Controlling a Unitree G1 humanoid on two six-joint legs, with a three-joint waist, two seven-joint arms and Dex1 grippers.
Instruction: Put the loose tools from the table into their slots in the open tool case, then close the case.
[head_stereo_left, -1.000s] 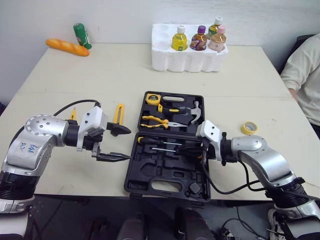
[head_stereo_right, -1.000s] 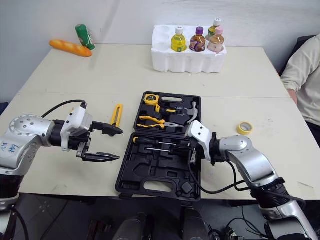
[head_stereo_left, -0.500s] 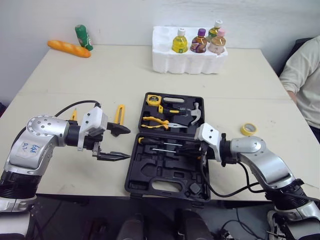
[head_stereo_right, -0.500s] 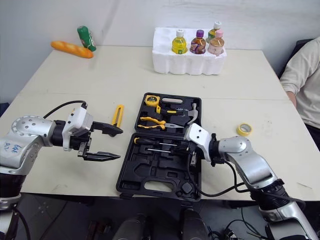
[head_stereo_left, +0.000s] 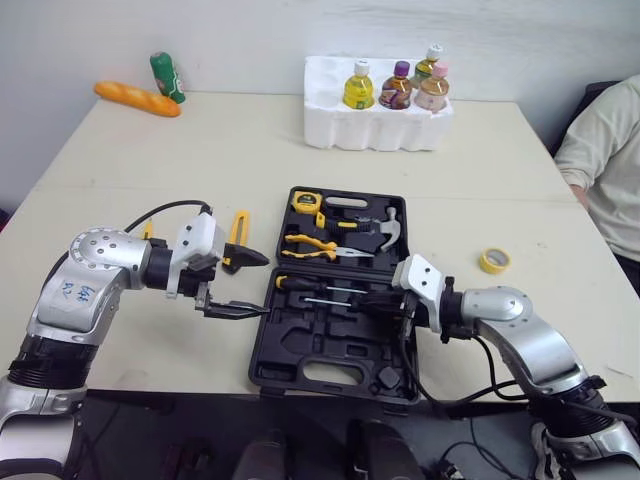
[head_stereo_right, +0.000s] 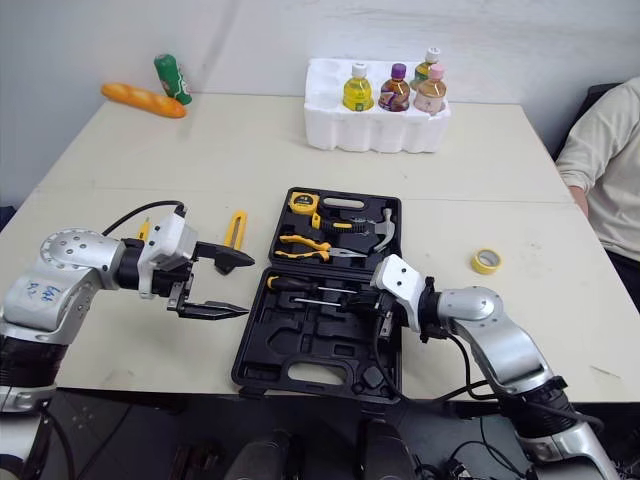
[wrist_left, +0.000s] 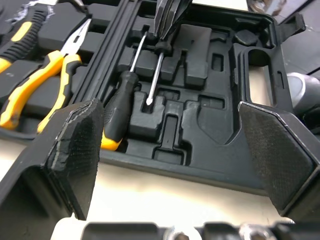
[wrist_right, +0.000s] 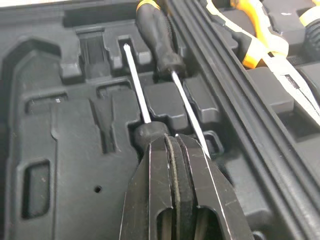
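The black tool case lies open at the table's front middle. Its far half holds a tape measure, yellow-handled pliers and a hammer. Two screwdrivers lie in the near half. My right gripper is shut, its tips resting at the black handle of the second screwdriver; nothing shows between the fingers. My left gripper hangs open just left of the case, empty. A loose yellow tool lies on the table behind it.
A small yellow item peeks out behind my left arm. A yellow tape roll lies right of the case. At the back stand a foam tray of bottles, a bread loaf and a green can. A person's sleeve is at the right edge.
My left gripper has edged right, closer to the case, still open. My right gripper has stayed in place, shut over the screwdrivers.
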